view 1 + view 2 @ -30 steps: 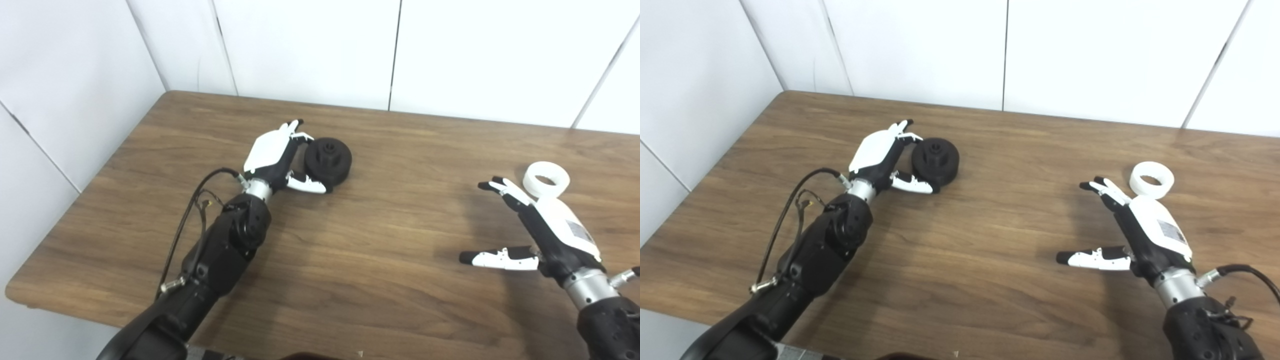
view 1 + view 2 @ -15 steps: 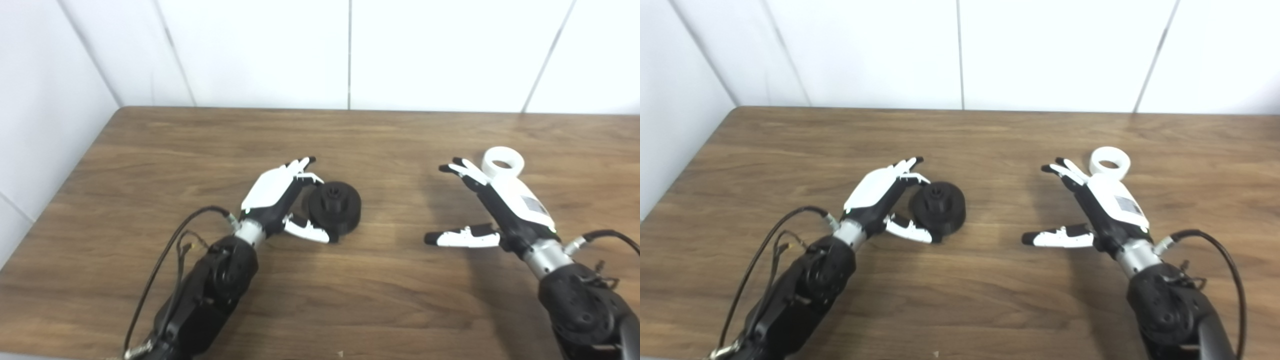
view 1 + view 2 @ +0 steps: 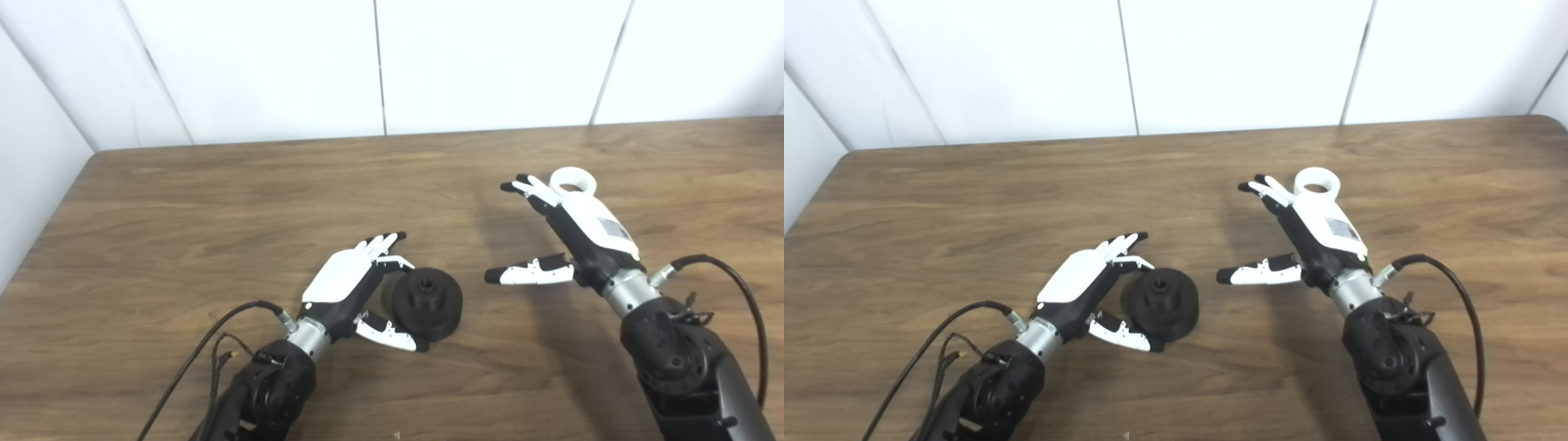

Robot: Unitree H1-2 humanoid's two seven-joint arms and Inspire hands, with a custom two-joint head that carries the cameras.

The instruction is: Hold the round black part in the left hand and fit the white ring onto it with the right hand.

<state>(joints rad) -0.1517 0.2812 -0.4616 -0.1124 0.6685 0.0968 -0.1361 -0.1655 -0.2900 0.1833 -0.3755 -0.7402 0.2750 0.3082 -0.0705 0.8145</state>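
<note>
The round black part lies on the wooden table near its front middle. My left hand is open just left of it, fingers spread over its left side and thumb along its near edge, without holding it. The white ring lies flat further back on the right; it also shows in the right eye view. My right hand is open just in front of the ring, fingers pointing up-left and thumb stretched out to the left. Its back hides the ring's near edge.
White wall panels stand right behind the table's far edge. The table's left edge is in view. A black cable loops off my right wrist, and another off my left wrist.
The whole picture has shifted, so the camera has turned right. Both hands stay open; the left has moved nearer along with the black part, and the right keeps about the same place beside the ring.
</note>
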